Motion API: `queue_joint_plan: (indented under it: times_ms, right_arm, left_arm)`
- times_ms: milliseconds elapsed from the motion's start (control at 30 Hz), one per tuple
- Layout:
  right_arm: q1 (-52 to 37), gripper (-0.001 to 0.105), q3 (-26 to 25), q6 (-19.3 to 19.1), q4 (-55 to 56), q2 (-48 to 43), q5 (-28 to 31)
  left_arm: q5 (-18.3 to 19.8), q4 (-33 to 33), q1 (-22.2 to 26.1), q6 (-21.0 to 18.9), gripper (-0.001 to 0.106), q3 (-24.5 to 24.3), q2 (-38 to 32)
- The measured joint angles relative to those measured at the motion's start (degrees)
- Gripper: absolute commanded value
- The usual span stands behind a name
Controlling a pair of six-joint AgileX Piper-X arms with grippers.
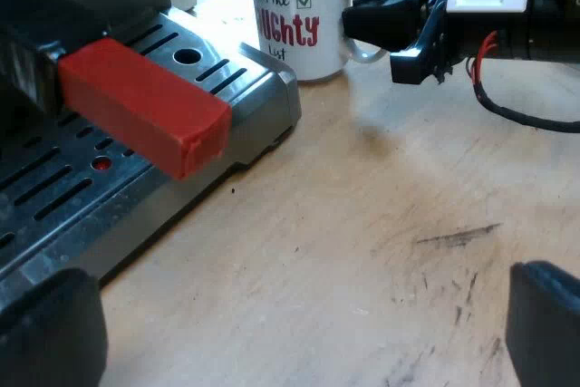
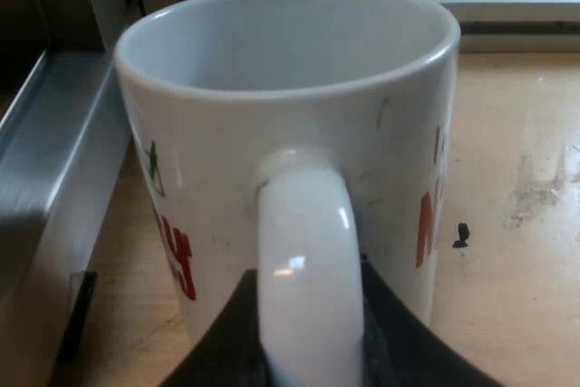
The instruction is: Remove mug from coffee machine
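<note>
A white mug (image 1: 297,15) with red lettering stands on the wooden table just beyond the corner of the machine's drip tray (image 1: 263,88). My right gripper (image 1: 385,23) reaches in at its handle. Up close, the mug (image 2: 290,133) looks empty inside, and its handle (image 2: 304,269) sits tight between my right gripper's (image 2: 308,351) two black fingers (image 2: 227,337). My left gripper (image 1: 290,333) hovers low over the bare wood near the tray, open wide with nothing between its fingers (image 1: 50,337).
The red end of the holder's handle (image 1: 145,115) juts out over the slotted metal drip tray. A metal wall of the machine (image 2: 54,178) runs close beside the mug. Scuffed wooden tabletop (image 1: 408,224) spreads around my left gripper.
</note>
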Motion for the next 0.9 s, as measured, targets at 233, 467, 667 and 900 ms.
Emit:
queue_joint_plan:
  times_ms: [233,467,667,900]
  right_arm:
    - [0.0,0.0,-0.46,-0.04,-3.03,2.79,0.65]
    - [0.0,0.037,-1.65,-0.04,-1.64,2.77,0.53]
    - [0.0,0.058,-2.15,-0.04,-2.19,2.77,0.63]
    - [0.0,0.058,-2.35,0.44,0.84,0.71,1.04]
  left_arm:
    - [-1.17,-0.13,0.0,0.0,0.09,0.24,0.0]
    - [-1.98,0.0,0.0,0.0,0.09,1.76,0.04]
    - [-1.98,-0.1,0.0,0.0,0.09,1.76,0.04]
    - [-1.98,-0.1,0.0,0.0,0.09,1.76,0.04]
